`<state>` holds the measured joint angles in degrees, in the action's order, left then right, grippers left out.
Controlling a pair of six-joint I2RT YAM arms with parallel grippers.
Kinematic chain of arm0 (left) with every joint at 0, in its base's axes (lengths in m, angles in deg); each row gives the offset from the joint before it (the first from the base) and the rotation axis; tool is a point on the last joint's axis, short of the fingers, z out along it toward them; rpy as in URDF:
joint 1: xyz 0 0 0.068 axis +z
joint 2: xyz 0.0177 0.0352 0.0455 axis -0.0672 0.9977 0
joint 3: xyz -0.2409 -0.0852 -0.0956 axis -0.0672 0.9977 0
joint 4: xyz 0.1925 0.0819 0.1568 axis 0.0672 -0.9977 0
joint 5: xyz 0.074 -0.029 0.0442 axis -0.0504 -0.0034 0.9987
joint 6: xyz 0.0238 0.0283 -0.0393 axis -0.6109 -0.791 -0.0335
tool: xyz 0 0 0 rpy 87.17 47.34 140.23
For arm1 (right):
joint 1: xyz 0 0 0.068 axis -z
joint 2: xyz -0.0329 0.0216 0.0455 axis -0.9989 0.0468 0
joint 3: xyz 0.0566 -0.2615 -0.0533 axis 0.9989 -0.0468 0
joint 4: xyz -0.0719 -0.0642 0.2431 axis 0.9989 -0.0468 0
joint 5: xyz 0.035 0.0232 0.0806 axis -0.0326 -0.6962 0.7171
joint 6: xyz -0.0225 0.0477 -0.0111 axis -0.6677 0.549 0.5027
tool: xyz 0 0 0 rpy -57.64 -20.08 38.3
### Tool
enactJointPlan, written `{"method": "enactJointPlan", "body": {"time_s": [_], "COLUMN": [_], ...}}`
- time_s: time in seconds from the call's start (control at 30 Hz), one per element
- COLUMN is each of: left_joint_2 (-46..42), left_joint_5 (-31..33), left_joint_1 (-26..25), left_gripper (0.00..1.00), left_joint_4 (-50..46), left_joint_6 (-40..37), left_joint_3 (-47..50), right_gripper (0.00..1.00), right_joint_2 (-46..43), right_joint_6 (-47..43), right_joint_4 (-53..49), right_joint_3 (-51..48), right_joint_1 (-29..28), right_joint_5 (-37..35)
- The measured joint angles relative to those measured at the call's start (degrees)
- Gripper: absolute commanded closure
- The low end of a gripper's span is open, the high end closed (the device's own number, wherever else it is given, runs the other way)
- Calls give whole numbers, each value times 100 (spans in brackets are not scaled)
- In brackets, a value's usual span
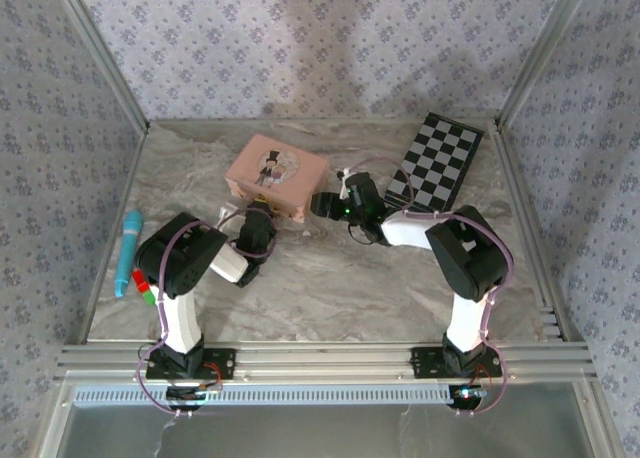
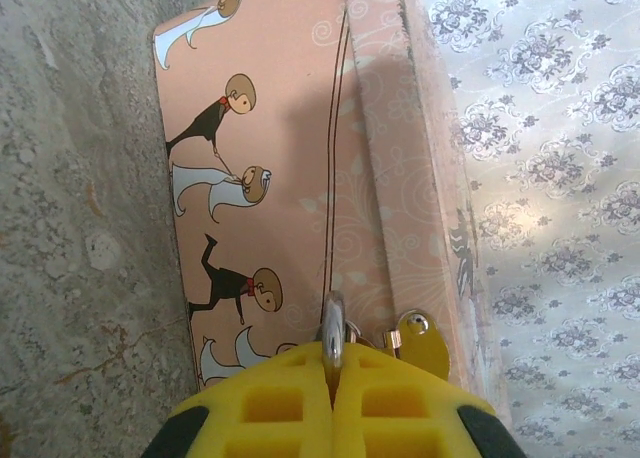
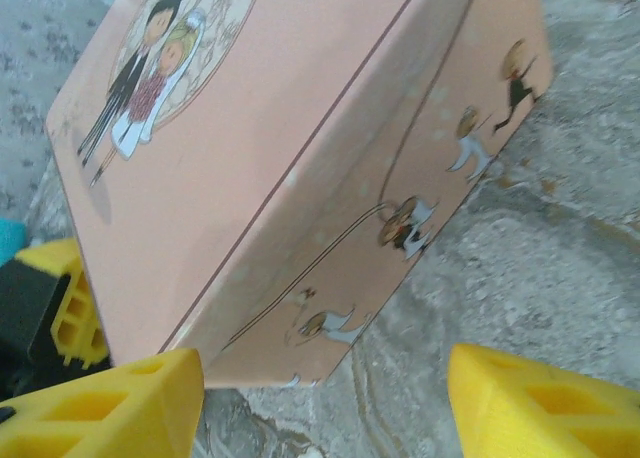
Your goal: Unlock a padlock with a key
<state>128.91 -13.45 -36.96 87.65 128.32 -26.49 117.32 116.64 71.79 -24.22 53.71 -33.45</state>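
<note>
Key point(image 2: 332, 330) pinched in left claw point(image 2: 331, 366), beside padlock point(image 2: 425, 346).

Grey floral-patterned walls point(image 1: 300, 38) around a marbled grey tabletop point(image 1: 330, 288)

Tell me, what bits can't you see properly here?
1. Left wrist view: the padlock is half hidden behind the yellow fingers, keyhole unseen.
2. Same view: the silvery piece in the left gripper is mostly buried; key or not, unclear.
3. Top view: that gripper blocks the box's near side.
</note>
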Motion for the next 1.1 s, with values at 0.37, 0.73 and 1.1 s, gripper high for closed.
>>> {"method": "enactJointPlan", "body": {"time_s": [0.37,0.73,1.1], "left_joint_2": [24,164,214], "left_joint_5": [-90,-153,140], "left_joint_1": [0,151,647], "left_gripper": [100,100,100], "left_joint_4": [90,520,1058], "left_joint_6": [-155,-317,-671], "left_joint_3": [0,129,236], "right_gripper": [31,44,44], "right_joint_2": [791,977,868], "right_joint_6": [1025,1613,1641], "right_joint_4": [-201,-581,-586], "right_joint_3": [1005,1416,1307], "right_joint_1": [31,-28,-74], "right_joint_5": [-310,-581,-813]}}
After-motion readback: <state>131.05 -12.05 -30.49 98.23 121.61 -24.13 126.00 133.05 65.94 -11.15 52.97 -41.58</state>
